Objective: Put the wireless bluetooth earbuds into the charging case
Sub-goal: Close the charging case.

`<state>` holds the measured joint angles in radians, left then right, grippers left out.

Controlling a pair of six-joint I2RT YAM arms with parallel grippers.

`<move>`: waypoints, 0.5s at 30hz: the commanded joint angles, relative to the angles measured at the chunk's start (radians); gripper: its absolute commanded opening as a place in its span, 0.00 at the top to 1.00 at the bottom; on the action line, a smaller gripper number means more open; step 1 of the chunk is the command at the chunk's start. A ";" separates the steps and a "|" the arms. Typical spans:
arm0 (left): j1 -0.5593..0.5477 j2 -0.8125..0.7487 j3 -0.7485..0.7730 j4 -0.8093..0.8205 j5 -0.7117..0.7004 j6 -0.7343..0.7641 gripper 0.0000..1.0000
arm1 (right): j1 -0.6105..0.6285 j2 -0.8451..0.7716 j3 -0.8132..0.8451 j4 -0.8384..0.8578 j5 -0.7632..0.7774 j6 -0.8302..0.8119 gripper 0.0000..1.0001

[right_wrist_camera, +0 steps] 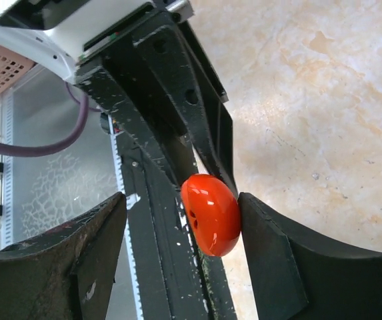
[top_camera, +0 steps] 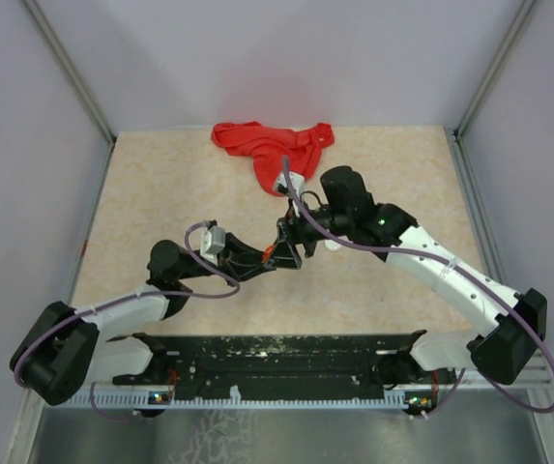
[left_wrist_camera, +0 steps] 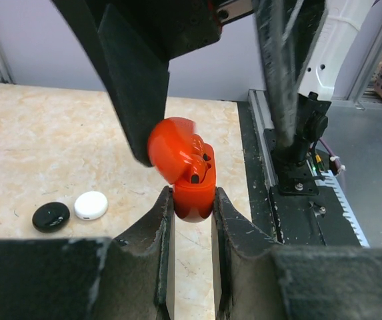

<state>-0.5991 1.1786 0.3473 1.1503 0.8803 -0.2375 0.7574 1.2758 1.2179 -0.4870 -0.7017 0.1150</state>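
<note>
My left gripper (left_wrist_camera: 191, 200) is shut on the base of a red charging case (left_wrist_camera: 192, 197) and holds it above the table. The lid (left_wrist_camera: 169, 148) stands tilted open to the left. Red earbuds (left_wrist_camera: 197, 167) with dark spots sit in the base. My right gripper (right_wrist_camera: 183, 203) is open around the case from above. One of its fingers (right_wrist_camera: 271, 253) touches the glossy red lid (right_wrist_camera: 211, 213), and the other stands well apart. In the top view both grippers meet at the case (top_camera: 270, 253) mid-table.
A black round case (left_wrist_camera: 51, 216) and a white round case (left_wrist_camera: 91, 205) lie side by side on the marble-patterned table (left_wrist_camera: 37, 147). A red cloth (top_camera: 272, 145) lies bunched at the far edge. The black base rail (top_camera: 277, 353) runs along the near edge.
</note>
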 commanded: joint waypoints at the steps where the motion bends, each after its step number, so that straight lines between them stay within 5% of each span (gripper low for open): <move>1: 0.011 0.020 0.042 -0.050 -0.014 -0.020 0.99 | 0.005 -0.077 0.005 0.030 -0.080 -0.038 0.33; 6: 0.016 0.032 0.052 -0.082 -0.014 -0.046 0.99 | 0.005 -0.107 -0.010 0.027 -0.039 -0.074 0.34; 15: 0.017 0.109 0.060 -0.158 -0.080 -0.138 0.99 | -0.048 -0.200 -0.173 0.148 0.257 0.011 0.35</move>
<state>-0.5865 1.2285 0.3767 1.0451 0.8482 -0.3012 0.7464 1.1244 1.1156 -0.4419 -0.5747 0.0742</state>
